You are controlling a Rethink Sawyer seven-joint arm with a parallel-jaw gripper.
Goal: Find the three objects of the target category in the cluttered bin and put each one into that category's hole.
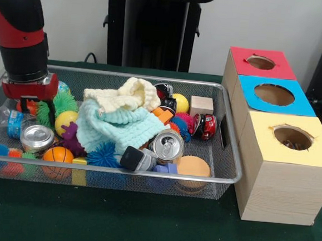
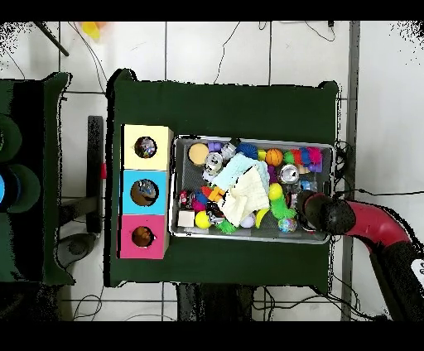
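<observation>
Three holes top the wooden box: red, blue and yellow, well apart from the claw, across the bin. The arm has the claw low at the bin's end farthest from the box, over a plastic bottle and green spiky balls; whether it is open or closed I cannot tell. Just below it lies a can, with a basketball beside that. Further toward the box, knitted cloths heap mid-bin, then a second can, a wood block and a toy car.
</observation>
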